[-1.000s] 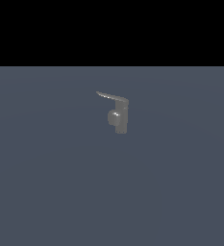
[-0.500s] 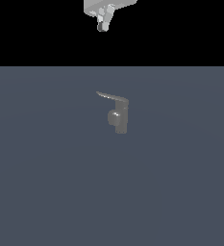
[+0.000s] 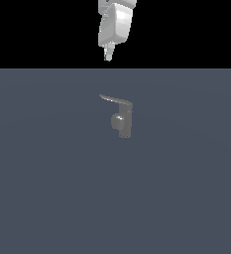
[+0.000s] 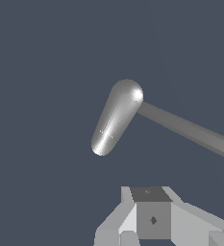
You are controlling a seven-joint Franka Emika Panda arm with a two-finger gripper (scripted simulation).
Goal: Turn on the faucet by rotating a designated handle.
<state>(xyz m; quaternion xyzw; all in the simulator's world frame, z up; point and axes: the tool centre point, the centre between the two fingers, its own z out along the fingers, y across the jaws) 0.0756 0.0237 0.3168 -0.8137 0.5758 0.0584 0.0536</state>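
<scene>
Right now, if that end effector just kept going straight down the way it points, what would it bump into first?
Probably the handle, near its thin tip: the end effector hangs above it, pointing down, with nothing between them. Depth is unclear from the exterior view, so it might slip past the faucet and reach the floor.

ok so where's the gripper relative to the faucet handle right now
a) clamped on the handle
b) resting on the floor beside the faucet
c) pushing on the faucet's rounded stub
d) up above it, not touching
d, in the exterior view the gripper hangs well above the handle with a clear gap, and nothing touches the faucet.
</scene>
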